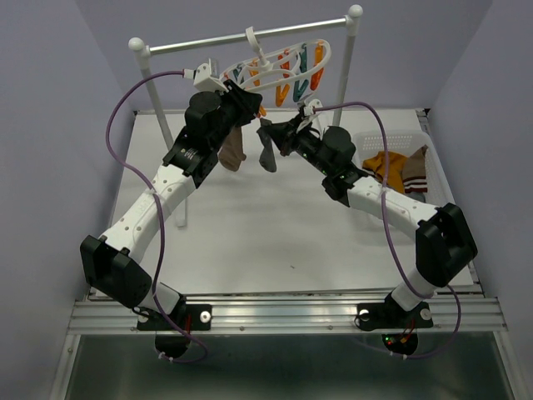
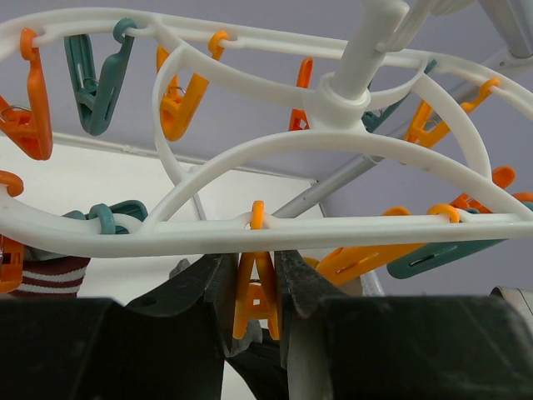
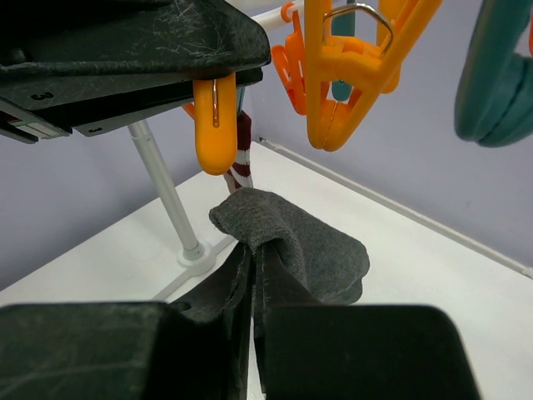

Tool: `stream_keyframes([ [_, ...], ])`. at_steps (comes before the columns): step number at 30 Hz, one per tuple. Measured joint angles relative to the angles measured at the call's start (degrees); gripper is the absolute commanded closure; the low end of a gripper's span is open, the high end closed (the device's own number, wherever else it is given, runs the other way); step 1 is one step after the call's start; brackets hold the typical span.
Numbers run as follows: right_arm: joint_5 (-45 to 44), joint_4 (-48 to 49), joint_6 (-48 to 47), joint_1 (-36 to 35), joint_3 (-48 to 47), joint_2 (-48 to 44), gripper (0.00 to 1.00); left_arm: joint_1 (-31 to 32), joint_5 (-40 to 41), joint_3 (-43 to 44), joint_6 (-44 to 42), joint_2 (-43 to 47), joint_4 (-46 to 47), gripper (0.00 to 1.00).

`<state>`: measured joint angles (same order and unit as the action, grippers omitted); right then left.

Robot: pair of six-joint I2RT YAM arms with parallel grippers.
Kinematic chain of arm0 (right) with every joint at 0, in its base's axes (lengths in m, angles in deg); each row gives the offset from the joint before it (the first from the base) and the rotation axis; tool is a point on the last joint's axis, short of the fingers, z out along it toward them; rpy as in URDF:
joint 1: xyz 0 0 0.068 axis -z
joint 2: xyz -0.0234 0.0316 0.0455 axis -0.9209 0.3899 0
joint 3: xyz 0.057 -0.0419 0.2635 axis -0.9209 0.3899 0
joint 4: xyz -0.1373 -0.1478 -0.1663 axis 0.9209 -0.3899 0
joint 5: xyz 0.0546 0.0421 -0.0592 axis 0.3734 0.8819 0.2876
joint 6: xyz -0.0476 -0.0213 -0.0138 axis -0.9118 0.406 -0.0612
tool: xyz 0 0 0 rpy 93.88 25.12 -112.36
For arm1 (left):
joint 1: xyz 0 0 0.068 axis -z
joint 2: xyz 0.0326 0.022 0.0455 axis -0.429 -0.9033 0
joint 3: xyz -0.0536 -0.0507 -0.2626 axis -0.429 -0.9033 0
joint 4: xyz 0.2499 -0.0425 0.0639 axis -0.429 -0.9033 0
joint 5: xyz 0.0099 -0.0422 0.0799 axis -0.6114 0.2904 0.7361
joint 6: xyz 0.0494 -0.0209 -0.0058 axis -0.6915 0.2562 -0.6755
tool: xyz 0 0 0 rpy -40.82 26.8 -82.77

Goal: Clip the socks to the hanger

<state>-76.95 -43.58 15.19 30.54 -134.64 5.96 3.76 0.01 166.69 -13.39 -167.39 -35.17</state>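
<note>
The white oval hanger (image 1: 279,65) hangs from the rack bar, with orange and teal clips. My left gripper (image 1: 252,104) is shut on one orange clip (image 2: 256,292) under the hanger's frame (image 2: 250,229), squeezing its upper arms. My right gripper (image 1: 279,135) is shut on a dark grey sock (image 3: 291,242), holding its edge just below that clip's (image 3: 215,125) tips. The sock's free end dangles (image 1: 266,157). A brown sock (image 1: 233,150) with a striped cuff (image 2: 50,277) hangs from the hanger to the left.
The white two-post rack with a metal crossbar (image 1: 208,39) stands at the table's back; its left post (image 3: 166,192) is close by. A white basket (image 1: 408,142) at the right holds mustard (image 1: 385,162) and striped (image 1: 414,175) socks.
</note>
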Motion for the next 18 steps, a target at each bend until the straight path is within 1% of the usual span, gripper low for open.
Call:
stream_keyframes([
  [18,0.09,1.31,1.11,0.00,-0.28,-0.24,0.99,-0.02,0.59,0.35,0.00,-0.85,0.20,1.00],
])
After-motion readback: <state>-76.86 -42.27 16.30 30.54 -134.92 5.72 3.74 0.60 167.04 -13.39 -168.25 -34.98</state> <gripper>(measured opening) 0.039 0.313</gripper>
